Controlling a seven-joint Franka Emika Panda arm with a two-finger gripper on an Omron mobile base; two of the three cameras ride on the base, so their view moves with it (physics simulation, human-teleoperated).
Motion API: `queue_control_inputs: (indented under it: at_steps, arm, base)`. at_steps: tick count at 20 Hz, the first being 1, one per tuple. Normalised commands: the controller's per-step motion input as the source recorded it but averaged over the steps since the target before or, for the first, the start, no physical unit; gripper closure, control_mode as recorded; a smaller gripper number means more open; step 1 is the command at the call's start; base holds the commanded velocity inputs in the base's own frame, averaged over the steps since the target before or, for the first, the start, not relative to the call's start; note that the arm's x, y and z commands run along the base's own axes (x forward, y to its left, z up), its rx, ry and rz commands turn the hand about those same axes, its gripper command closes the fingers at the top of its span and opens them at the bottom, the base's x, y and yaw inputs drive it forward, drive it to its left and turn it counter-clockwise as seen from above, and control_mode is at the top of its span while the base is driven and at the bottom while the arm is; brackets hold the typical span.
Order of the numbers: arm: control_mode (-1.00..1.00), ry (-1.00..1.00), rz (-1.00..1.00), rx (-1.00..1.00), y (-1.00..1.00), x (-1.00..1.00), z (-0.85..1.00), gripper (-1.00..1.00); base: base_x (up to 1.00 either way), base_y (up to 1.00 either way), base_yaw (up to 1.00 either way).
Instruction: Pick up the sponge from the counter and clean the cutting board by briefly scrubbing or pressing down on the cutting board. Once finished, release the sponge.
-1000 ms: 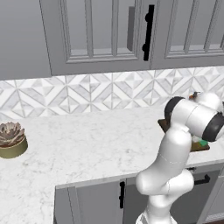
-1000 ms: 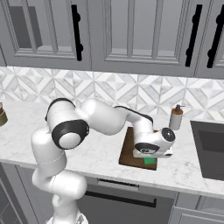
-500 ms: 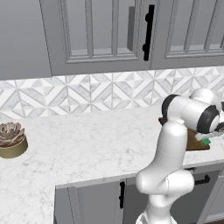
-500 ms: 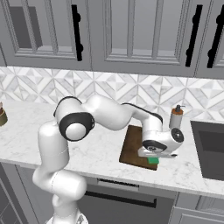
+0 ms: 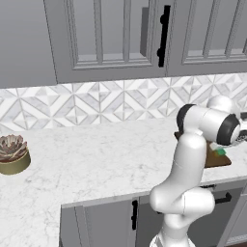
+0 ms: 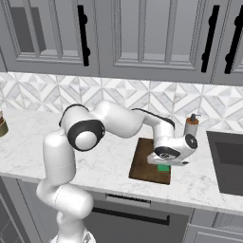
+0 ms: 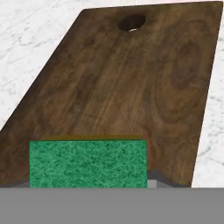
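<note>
The dark brown cutting board (image 7: 127, 87) lies on the white marble counter (image 5: 96, 159), its hanging hole at the far end. The green sponge (image 7: 87, 162) rests on the board's near end, with a thin yellow edge showing along its far side. In the right base view my gripper (image 6: 164, 164) points down over the sponge (image 6: 163, 168) at the front part of the board (image 6: 144, 163) and is shut on it. The sponge hides the fingertips in the hand view. From the left base view, the sponge (image 5: 221, 151) peeks out beside my forearm on the board (image 5: 216, 159).
A soap dispenser (image 6: 191, 126) stands behind the board, and a dark sink (image 6: 228, 161) lies to its right. A potted succulent (image 5: 12, 154) sits far left on the counter. The counter's front edge runs just past the board's near end.
The hand with the sponge slid slightly right over the board's near end, then away towards the far end. The elbow swung outward as it went.
</note>
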Motion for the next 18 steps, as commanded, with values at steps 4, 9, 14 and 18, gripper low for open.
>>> queue_control_inputs:
  at_steps: [4, 9, 14, 18]
  arm:
    - [-1.00, 0.00, 0.00, 0.00, 0.37, 0.55, 0.00, 1.00]
    - [-1.00, 0.00, 0.03, 0.00, 0.00, 0.73, -0.03, 1.00]
    - [-1.00, -0.01, 0.05, 0.00, -0.17, 0.66, -0.13, 1.00]
    - [-1.00, -0.07, 0.06, 0.00, -0.13, 0.37, -0.22, 1.00]
  base:
    - [0.00, 0.00, 0.00]
    - [0.00, 0.00, 0.00]
    - [0.00, 0.00, 0.00]
    - [0.00, 0.00, 0.00]
